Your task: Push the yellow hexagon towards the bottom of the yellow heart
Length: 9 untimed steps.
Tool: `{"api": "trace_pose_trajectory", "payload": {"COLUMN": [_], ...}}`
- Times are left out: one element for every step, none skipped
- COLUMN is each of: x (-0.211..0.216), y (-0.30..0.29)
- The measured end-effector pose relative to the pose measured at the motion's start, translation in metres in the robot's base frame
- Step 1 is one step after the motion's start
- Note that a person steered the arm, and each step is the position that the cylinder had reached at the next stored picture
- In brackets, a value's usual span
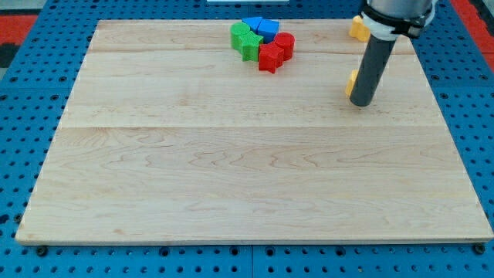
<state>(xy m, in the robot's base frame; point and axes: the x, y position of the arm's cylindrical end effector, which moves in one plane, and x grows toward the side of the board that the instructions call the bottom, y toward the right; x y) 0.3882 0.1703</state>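
Observation:
My tip (361, 103) rests on the board at the view's right. A small yellow block (351, 81) shows just at the rod's left edge, touching it and mostly hidden behind it; its shape cannot be made out. A second yellow block (357, 28) lies at the view's top right, above the first and partly hidden by the arm; its shape is unclear too. The two yellow blocks are apart, one roughly above the other.
A tight cluster sits at the view's top centre: two green blocks (245, 38), two blue blocks (262, 28), a red star-like block (270, 58) and a red round block (285, 44). The wooden board (231, 170) lies on a blue pegboard.

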Motion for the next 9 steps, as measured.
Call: {"api": "trace_pose_trajectory", "payload": {"x": [-0.014, -0.019, -0.019, -0.020, -0.039, -0.058, -0.078, -0.093, -0.114], "y": [-0.020, -0.018, 0.002, 0.016, 0.016, 0.016, 0.016, 0.020, 0.022]}}
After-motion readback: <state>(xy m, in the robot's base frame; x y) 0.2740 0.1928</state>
